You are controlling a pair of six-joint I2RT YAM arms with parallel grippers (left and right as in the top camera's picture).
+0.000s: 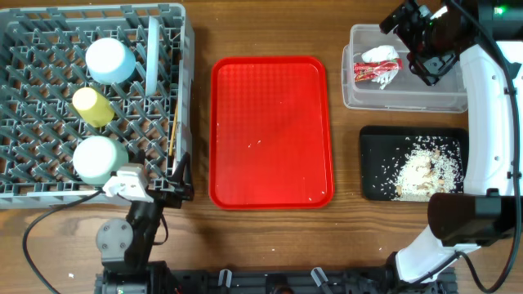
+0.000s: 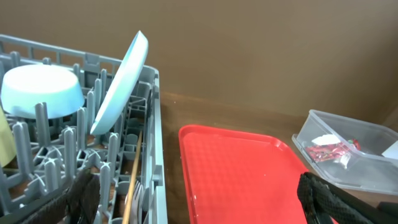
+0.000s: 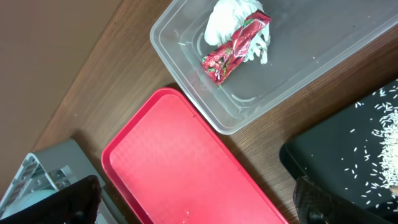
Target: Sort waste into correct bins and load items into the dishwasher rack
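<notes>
Checking overhead: wrapper (image 1: 377,65) lies in the clear tub (image 1: 404,104), rice (image 1: 421,167) in the black tray (image 1: 376,155), dishes (image 1: 110,60) in the rack (image 1: 49,194). Left wrist: left jaws released, empty; withdraw clear of plate (image 2: 121,81). Right wrist: right jaws released; lift straight.

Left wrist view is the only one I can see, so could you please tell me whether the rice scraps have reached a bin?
Observer: Yes, the whitish rice scraps lie heaped in the shallow black rectangular tray, right of the flat red plastic serving tray.
Operator: Thank you. Which cups or bowls sit in the large grey plastic dishwasher rack besides the light blue bowl?
Observer: It also holds a yellow cup and a pale green bowl, in a row with the blue one.
Operator: And where is the right gripper?
Observer: It hangs open over the clear rectangular plastic tub that holds the crumpled red-and-white wrapper.
</notes>
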